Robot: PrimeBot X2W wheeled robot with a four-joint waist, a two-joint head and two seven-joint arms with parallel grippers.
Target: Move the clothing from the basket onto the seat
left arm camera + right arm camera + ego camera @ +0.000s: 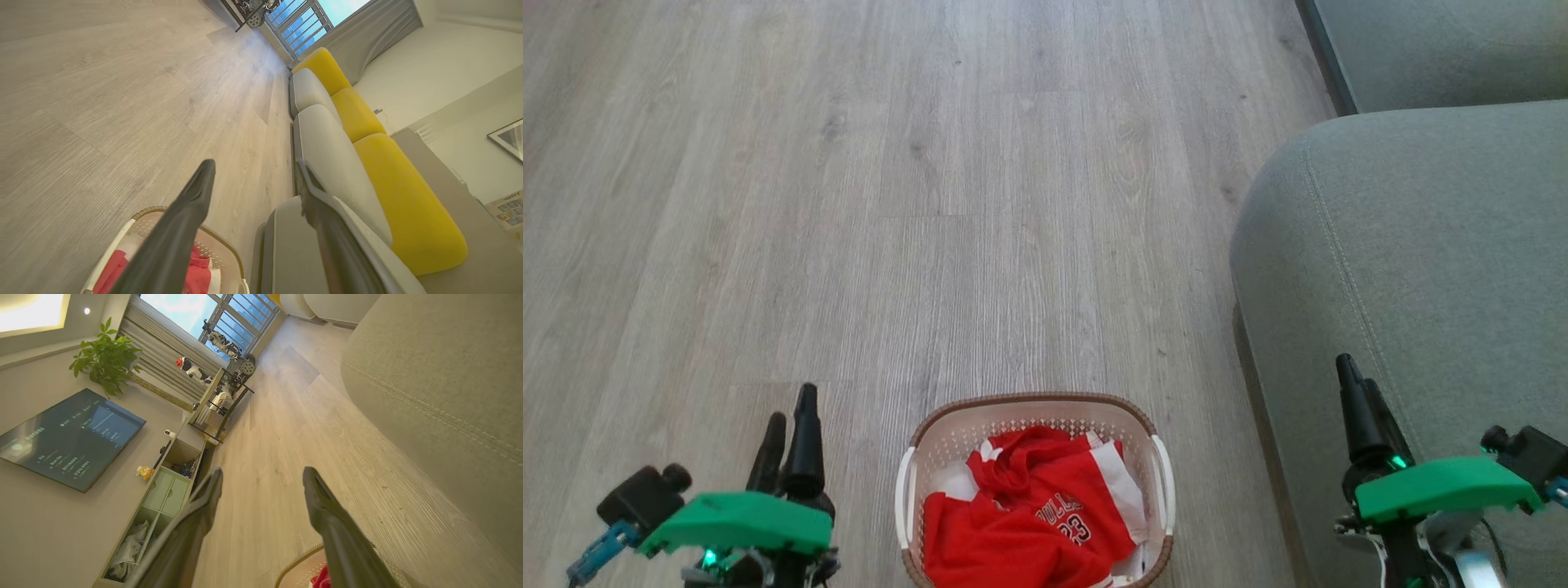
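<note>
Red sports garments (1029,510) with white panels, one lettered "BULLS 23", lie crumpled inside a small cream plastic laundry basket (1029,401) with a brown woven-look rim, standing on the pale grey wood-plank floor (849,204) at near centre. A large grey-green fabric sofa cushion (1421,245) sits just to its right. The left gripper (792,408) hovers left of the basket, fingers spread and empty. The right gripper (1356,371) hangs over the cushion's near edge, likewise parted, holding nothing.

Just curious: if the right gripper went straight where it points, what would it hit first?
Nothing near: the right gripper aims along bare floor, the seat beside it. Probably the floor or far rack; depth unclear.
</note>
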